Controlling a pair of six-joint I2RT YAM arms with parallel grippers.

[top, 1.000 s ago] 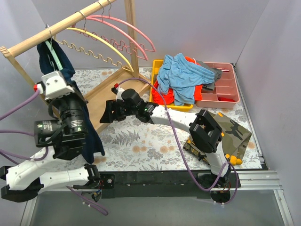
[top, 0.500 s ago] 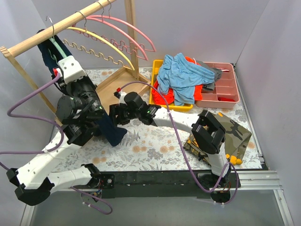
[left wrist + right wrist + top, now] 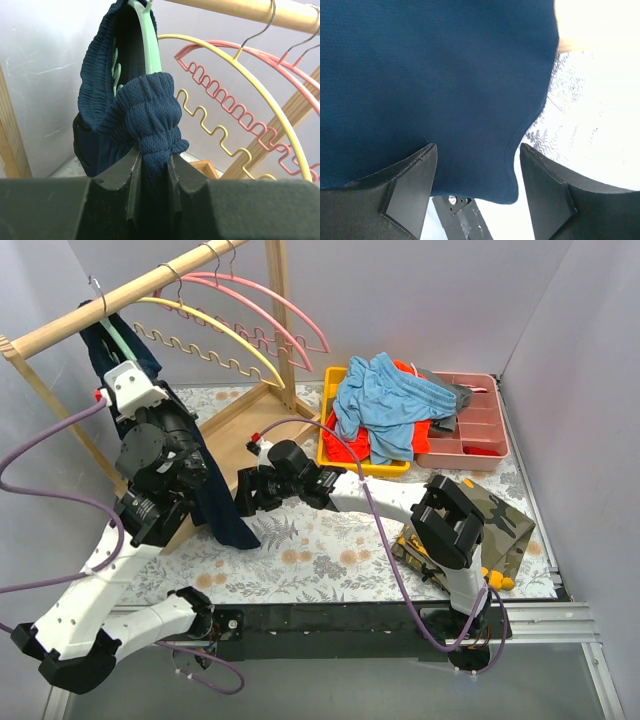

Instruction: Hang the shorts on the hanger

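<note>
The navy blue shorts (image 3: 218, 502) hang at the left end of the wooden rail, draped round the mint-green hanger (image 3: 118, 343). In the left wrist view my left gripper (image 3: 152, 165) is shut on the bunched elastic waist of the shorts (image 3: 150, 115), just below the green hanger (image 3: 149, 45). My right gripper (image 3: 247, 490) is open beside the hanging leg hem. In the right wrist view the shorts (image 3: 435, 75) fill the frame ahead of the open right gripper (image 3: 477, 185), its fingers not touching the fabric.
A yellow hanger (image 3: 205, 332) and pink hangers (image 3: 262, 305) hang on the wooden rail (image 3: 130, 295). A yellow bin (image 3: 338, 445) holds light blue shorts (image 3: 385, 400). A pink tray (image 3: 478, 430) stands at the back right. A camouflage garment (image 3: 495, 520) lies at the right.
My left arm has moved back towards the rail with the shorts' waist. The right gripper has stayed by the hanging leg, shifting slightly.
</note>
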